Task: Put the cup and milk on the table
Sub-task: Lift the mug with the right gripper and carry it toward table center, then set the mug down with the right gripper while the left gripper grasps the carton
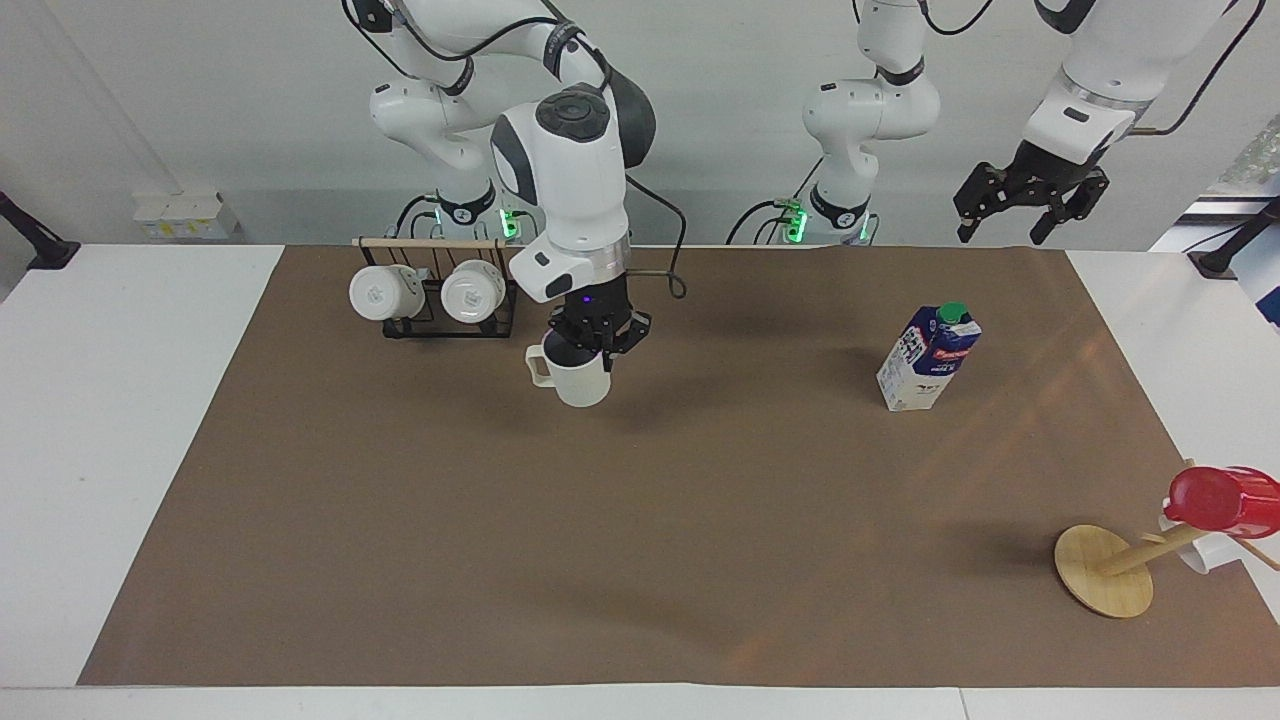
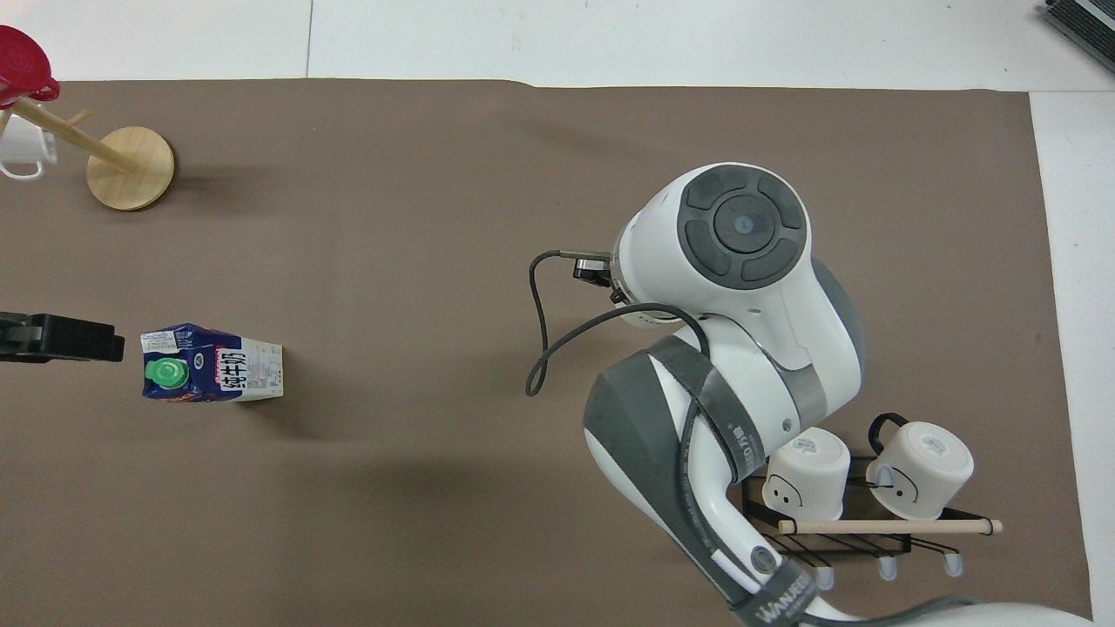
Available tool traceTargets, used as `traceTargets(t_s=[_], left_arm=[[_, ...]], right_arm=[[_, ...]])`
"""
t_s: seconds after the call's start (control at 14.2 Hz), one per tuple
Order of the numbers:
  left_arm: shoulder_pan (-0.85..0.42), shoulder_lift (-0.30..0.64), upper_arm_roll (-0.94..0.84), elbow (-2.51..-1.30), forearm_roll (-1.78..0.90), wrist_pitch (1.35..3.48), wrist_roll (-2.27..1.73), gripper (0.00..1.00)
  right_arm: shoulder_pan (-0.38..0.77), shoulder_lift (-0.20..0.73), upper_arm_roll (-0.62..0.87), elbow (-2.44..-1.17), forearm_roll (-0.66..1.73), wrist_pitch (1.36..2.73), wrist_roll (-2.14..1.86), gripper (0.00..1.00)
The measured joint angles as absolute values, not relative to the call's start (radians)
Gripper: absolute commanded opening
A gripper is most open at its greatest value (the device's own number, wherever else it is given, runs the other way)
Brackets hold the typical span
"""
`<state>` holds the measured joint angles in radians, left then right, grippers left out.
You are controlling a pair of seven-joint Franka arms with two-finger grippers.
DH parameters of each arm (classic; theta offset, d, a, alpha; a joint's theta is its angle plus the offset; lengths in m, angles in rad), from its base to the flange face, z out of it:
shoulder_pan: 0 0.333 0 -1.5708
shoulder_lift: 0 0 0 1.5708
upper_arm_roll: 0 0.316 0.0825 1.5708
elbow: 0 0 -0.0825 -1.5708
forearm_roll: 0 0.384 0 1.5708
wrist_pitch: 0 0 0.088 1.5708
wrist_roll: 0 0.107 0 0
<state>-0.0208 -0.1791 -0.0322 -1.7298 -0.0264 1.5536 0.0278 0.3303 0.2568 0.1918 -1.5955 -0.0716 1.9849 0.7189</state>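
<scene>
While the cup [image 1: 578, 378] hangs gripped, mug rack [image 1: 436, 296] beside — milk [image 1: 929, 358] apart

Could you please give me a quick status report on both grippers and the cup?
Right gripper shut on cup, over the table. Left gripper open, waiting. Milk standing. Nothing in the way.
</scene>
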Motion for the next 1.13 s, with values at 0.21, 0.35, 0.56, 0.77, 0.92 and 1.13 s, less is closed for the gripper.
traceTargets(t_s=[0.21,0.35,0.56,0.77,0.92,1.13], left_arm=[[-0.021,-0.179,-0.032,-1.730,-0.026,1.554,0.028,1.00],[-0.021,-0.179,-0.032,-1.730,-0.026,1.554,0.028,1.00],[-0.021,-0.179,-0.032,-1.730,-0.026,1.547,0.028,1.00],[-0.021,-0.179,-0.033,-1.730,-0.026,1.533,0.028,1.00],[-0.021,-0.179,-0.032,-1.730,-0.026,1.532,0.028,1.00],[-0.021,-0.179,-0.032,-1.729,-0.026,1.532,0.027,1.00]], right_arm=[[0.374,0.288,0.191,-1.562,-0.076,1.976,0.746,0.00],[0.433,0.348,0.190,-1.516,-0.112,1.976,0.835,0.00],[0.506,0.446,0.189,-1.446,-0.160,1.978,0.926,0.00],[0.556,0.528,0.189,-1.396,-0.196,1.996,0.988,0.00],[0.572,0.549,0.189,-1.387,-0.197,2.013,0.994,0.00],[0.580,0.552,0.191,-1.397,-0.197,2.014,0.994,0.00]])
